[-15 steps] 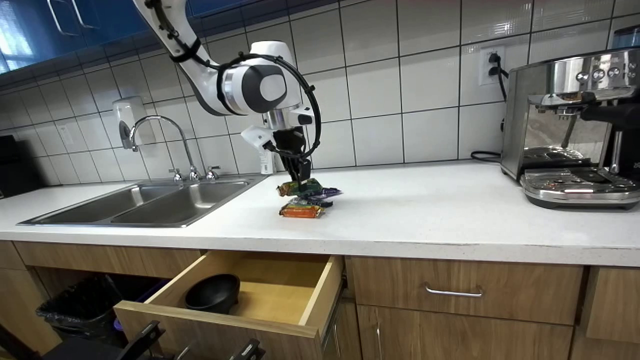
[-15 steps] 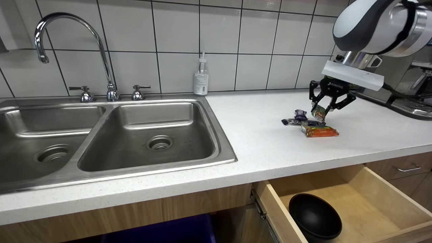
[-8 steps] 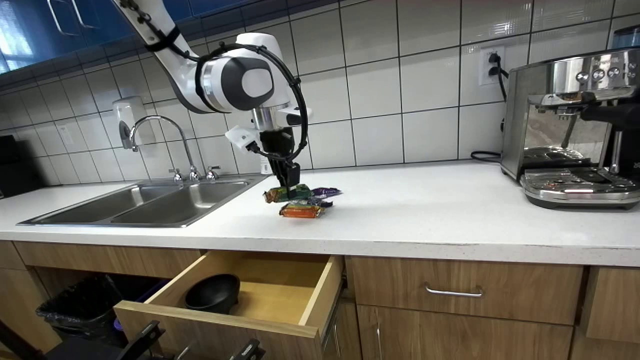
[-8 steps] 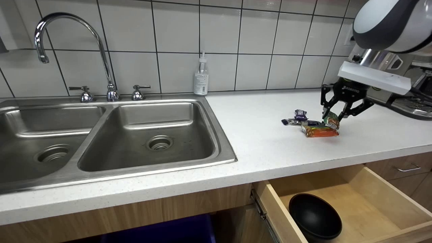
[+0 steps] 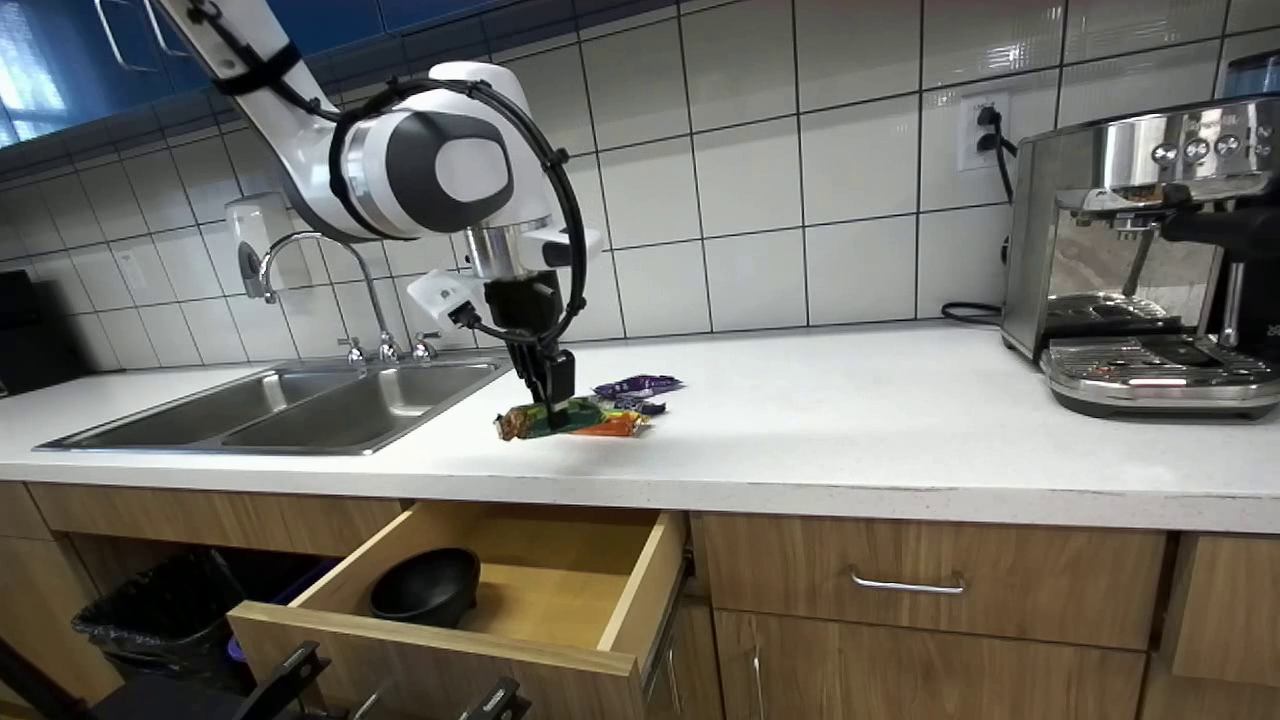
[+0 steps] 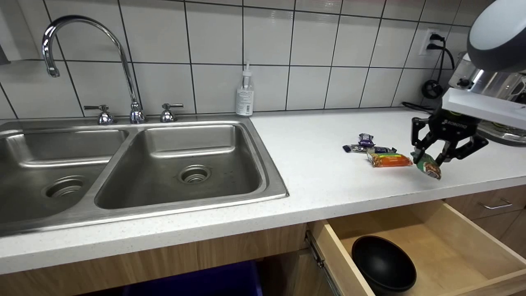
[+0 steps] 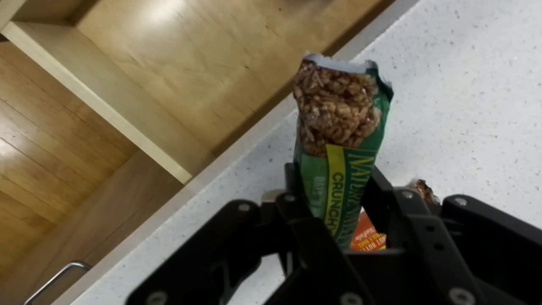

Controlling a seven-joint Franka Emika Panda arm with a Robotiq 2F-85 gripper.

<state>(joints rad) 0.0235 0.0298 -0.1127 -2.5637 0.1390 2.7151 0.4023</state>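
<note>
Tool [image 6: 428,160] pinches Nature Valley Crunchy bar [image 7: 338,148] mid-length, likely for balance; orange-wrapped bar [image 6: 389,160] at nine o'clock in an exterior view.

Bright light leaves glare on the blue cabinet [image 5: 70,60] and steel sink [image 6: 114,164], with soft shadow inside the drawer [image 6: 444,246]
</note>
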